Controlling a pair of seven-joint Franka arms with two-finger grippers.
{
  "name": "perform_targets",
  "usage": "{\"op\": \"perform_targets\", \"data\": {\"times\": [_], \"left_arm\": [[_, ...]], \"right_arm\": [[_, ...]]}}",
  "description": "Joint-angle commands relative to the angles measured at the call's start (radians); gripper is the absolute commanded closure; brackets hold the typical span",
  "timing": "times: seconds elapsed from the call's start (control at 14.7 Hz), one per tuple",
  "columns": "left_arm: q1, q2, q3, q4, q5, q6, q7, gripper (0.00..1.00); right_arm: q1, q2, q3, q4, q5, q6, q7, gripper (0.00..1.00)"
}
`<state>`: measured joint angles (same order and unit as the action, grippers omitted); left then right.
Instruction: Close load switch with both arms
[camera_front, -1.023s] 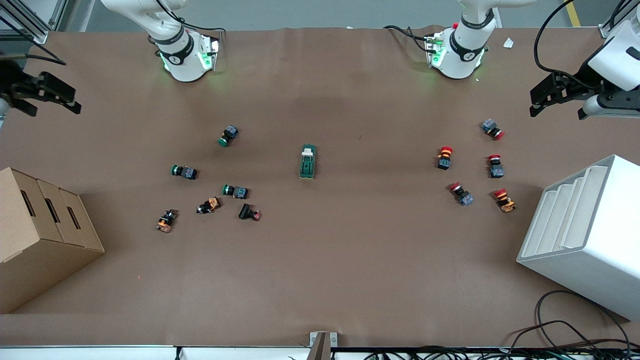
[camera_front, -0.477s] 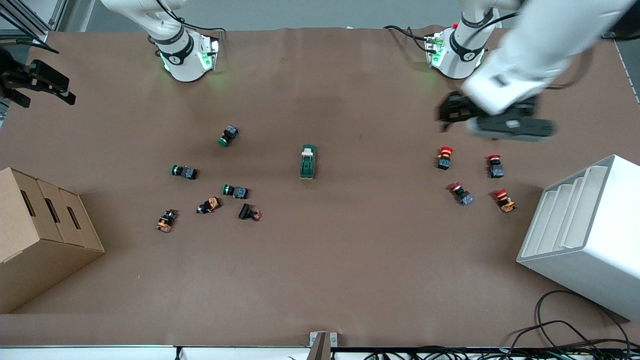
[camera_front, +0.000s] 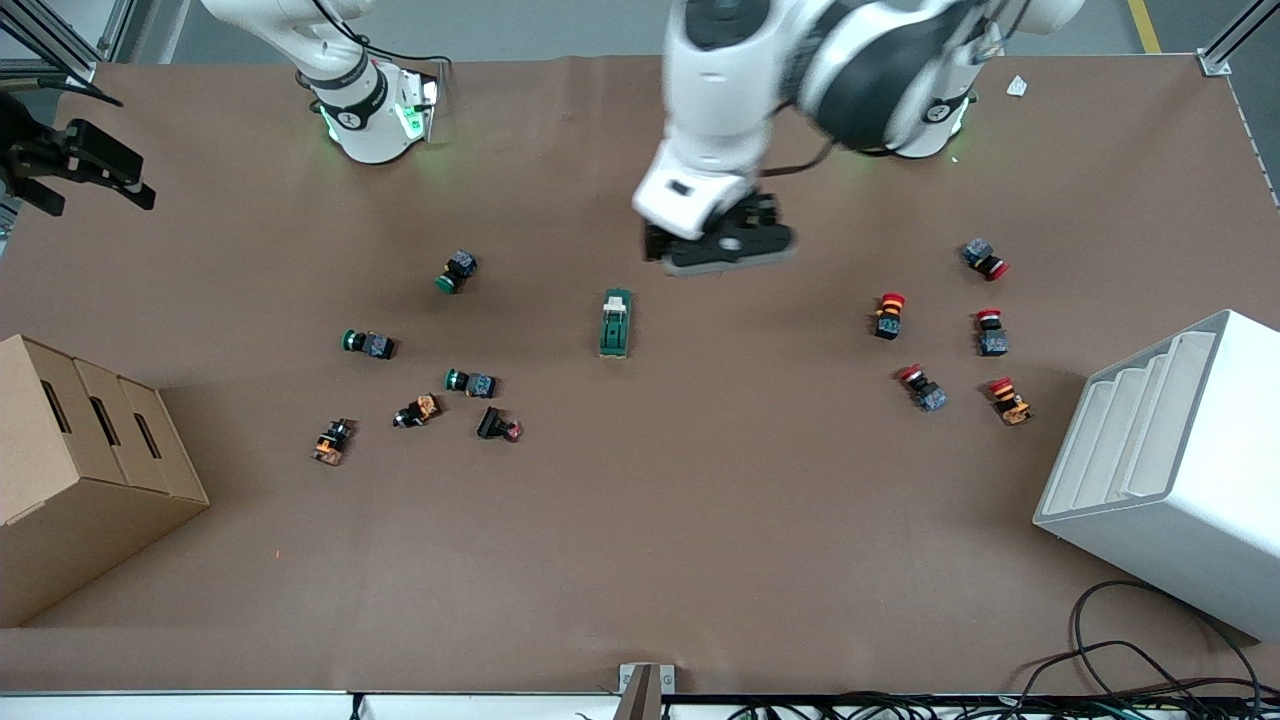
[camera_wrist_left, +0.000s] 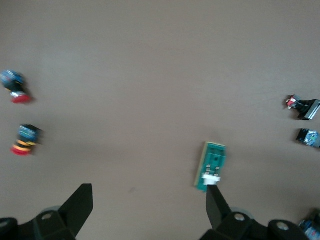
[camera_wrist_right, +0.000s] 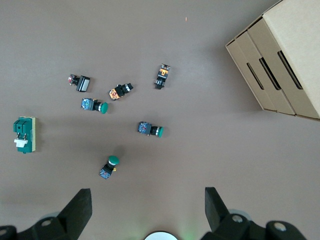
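1. Hovering spread-fingered, the left tool (camera_front: 716, 243) is hanging high above the load switch (camera_front: 616, 323) at frame centre; lowering squarely should help.
2. Waiting at the frame's upper left, the right tool (camera_front: 85, 178) is also spread.

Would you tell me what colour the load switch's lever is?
White, on the dark-green rectangular load switch; it shows best in the right wrist view.

Counter (camera_front: 640, 560): brown sheet cover.
Cardboard box (camera_front: 80, 470): at the right arm's end, near the front edge; three slots on its top face.
White rack (camera_front: 1170, 470): at the left arm's end, stepped slots.
Green buttons (camera_front: 457, 271): three, toward the right arm's end.
Red buttons (camera_front: 889, 314): five, clustered near the rack.
Orange-bodied parts (camera_front: 332, 441): two, beside the green buttons.
Cables (camera_front: 1120, 660): front corner by the rack.
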<state>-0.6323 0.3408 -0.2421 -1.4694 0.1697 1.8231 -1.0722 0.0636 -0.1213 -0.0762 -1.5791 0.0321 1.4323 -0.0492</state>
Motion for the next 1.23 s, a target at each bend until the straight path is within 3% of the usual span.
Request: {"op": "perform_targets", "data": {"times": [0.0, 0.14, 0.41, 0.61, 0.95, 1.16], "left_arm": [[-0.079, 0.081, 0.006, 0.003, 0.103, 0.073, -0.161, 0.00], [-0.154, 0.144, 0.006, -0.008, 0.164, 0.142, -0.343, 0.00], [-0.300, 0.295, 0.006, -0.011, 0.498, 0.188, -0.708, 0.00], [-0.371, 0.397, 0.006, -0.038, 0.699, 0.208, -0.814, 0.02], [-0.385, 0.405, 0.004, -0.219, 1.011, 0.278, -1.001, 0.02], [-0.379, 0.408, 0.004, -0.270, 1.183, 0.320, -1.177, 0.02]], "right_arm": [[0.007, -0.009, -0.005, -0.001, 0.006, 0.004, -0.006, 0.00], [0.008, -0.006, -0.005, -0.001, 0.006, 0.032, -0.004, 0.00], [0.030, -0.001, -0.005, -0.002, 0.009, 0.046, -0.001, 0.00], [0.038, -0.001, -0.005, -0.006, 0.008, 0.017, -0.001, 0.00], [-0.010, 0.000, -0.014, -0.002, 0.003, -0.027, -0.003, 0.00], [-0.030, 0.043, -0.014, -0.010, 0.005, -0.032, -0.010, 0.00]]}}
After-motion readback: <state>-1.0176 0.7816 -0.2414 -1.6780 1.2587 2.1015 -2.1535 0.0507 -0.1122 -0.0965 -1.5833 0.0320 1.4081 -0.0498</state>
